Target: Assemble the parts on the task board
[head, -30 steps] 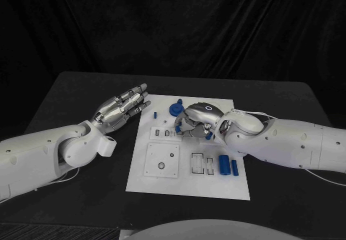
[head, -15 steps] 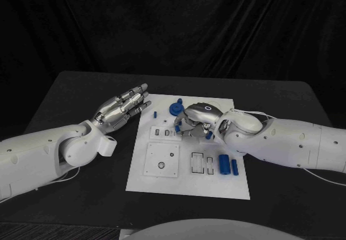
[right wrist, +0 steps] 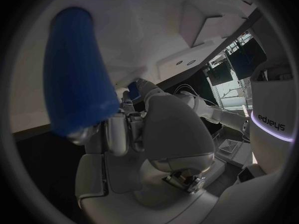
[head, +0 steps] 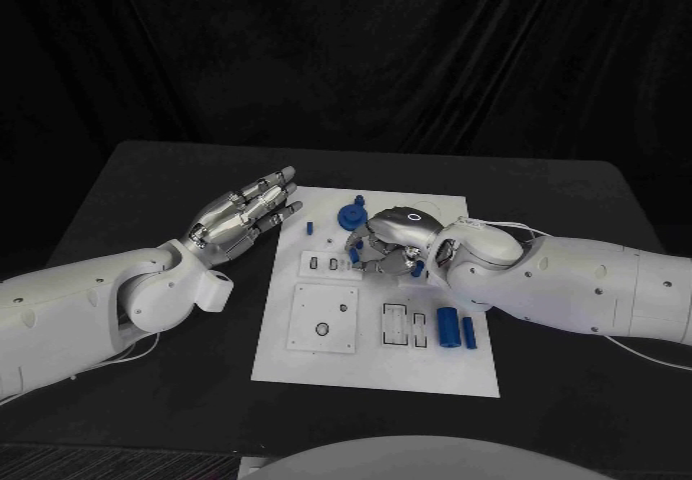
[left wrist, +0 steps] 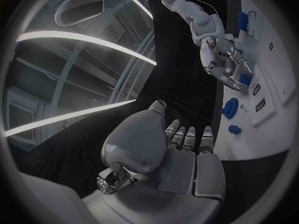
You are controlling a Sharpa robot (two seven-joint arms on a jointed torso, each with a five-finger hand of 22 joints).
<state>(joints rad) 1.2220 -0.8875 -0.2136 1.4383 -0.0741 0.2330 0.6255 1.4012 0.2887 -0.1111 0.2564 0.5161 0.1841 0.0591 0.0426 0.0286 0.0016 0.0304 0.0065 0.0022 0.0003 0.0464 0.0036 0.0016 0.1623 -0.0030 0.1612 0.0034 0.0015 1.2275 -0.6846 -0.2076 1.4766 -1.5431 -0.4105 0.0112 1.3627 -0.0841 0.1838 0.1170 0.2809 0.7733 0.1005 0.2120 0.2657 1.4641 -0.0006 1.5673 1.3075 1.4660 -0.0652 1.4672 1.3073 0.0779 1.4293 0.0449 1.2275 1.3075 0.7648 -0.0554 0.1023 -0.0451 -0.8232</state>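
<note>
The white task board point(head: 375, 370) lies in the middle of the table. My right hand point(head: 389, 240) hangs over its upper middle with the fingers curled down, pinching a blue cylinder part point(right wrist: 77, 74) at the fingertips point(right wrist: 118, 129). The left wrist view shows the same right hand point(left wrist: 218, 64) with the blue piece point(left wrist: 244, 78) just above the board point(left wrist: 274, 119). My left hand point(head: 245, 215) hovers flat at the board's left edge, fingers apart, holding nothing. A blue round knob point(head: 351, 215) and a small blue peg point(head: 310, 229) stand at the board's far end.
Two blue cylinders point(head: 449, 326) lie side by side near the board's right edge. A square inset with a hole point(head: 325, 320) and narrow slots point(head: 394, 325) take up the board's near half. Black tabletop surrounds the board.
</note>
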